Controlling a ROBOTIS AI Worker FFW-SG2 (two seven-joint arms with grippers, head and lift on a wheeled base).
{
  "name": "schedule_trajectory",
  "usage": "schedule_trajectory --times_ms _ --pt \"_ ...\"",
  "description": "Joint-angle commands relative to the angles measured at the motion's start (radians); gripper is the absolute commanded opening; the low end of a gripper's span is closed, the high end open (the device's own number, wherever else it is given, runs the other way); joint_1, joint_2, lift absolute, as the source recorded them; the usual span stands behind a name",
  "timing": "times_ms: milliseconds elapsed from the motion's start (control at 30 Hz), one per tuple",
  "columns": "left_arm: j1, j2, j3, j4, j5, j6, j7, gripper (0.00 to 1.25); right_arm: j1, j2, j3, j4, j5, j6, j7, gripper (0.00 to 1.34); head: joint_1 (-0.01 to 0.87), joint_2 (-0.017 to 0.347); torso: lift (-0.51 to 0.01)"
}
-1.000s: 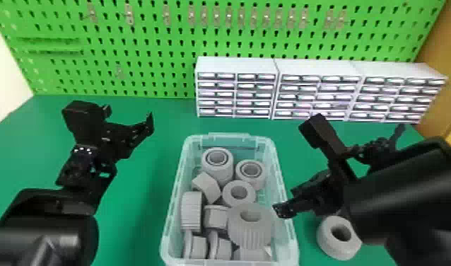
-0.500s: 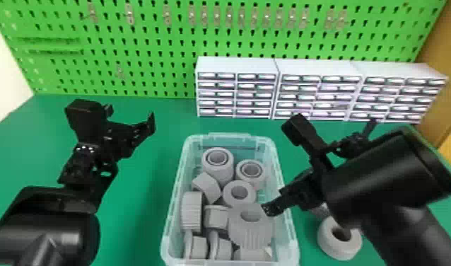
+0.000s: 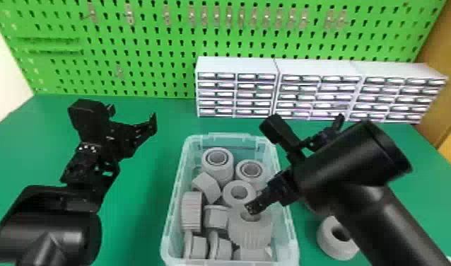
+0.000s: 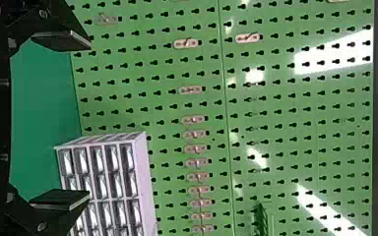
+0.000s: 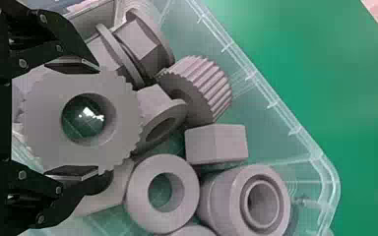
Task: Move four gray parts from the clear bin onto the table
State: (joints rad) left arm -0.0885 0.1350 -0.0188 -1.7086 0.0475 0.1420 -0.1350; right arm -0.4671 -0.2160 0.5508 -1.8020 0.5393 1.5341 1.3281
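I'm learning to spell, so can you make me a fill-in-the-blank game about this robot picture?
The pegboard's color is ____.
The white drawer cabinets number ____.
The robot's ____ end effector has a gray gear between its fingers.

Missing words: green; three; right

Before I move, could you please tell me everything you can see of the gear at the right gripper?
The gear is matte gray, plastic-looking, thick and round, with ridged teeth around its side and a smooth hole through its flat face. No break shows. In the head view it lies in the clear bin's near right part, hole facing up, just nearer the robot than a plain ring. The right gripper is right at it; whether it grips the gear, I can't tell.
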Motion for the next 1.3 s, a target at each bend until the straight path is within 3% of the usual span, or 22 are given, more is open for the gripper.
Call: schedule_trajectory --times_ms 0,533,767,1067,1267 --pt "-0.004 0.0 -0.003 0.003 0.0 -0.001 0.0 1.04 -0.035 0.023 0.026 0.053 -0.027 -0.057 0.0 0.81 0.678 0.034 -0.05" --pt "-0.008 0.002 -0.006 0.014 0.0 -0.001 0.0 1.04 -0.108 0.05 0.092 0.193 -0.122 -0.14 -0.001 0.81 0.678 0.034 -0.05" --pt "-0.013 0.003 -0.006 0.021 -0.001 -0.001 -0.014 1.04 -0.117 0.03 0.12 0.239 -0.2 -0.146 -0.001 0.82 0.678 0.034 -0.05" --pt "-0.008 0.003 0.005 0.021 -0.003 -0.001 -0.017 1.04 -0.108 -0.006 0.129 0.24 -0.243 -0.14 -0.001 0.85 0.678 0.034 -0.05" --pt "-0.011 0.005 0.007 0.02 -0.005 -0.001 -0.021 1.04 -0.108 -0.013 0.149 0.24 -0.262 -0.132 -0.001 0.85 0.678 0.034 -0.05"
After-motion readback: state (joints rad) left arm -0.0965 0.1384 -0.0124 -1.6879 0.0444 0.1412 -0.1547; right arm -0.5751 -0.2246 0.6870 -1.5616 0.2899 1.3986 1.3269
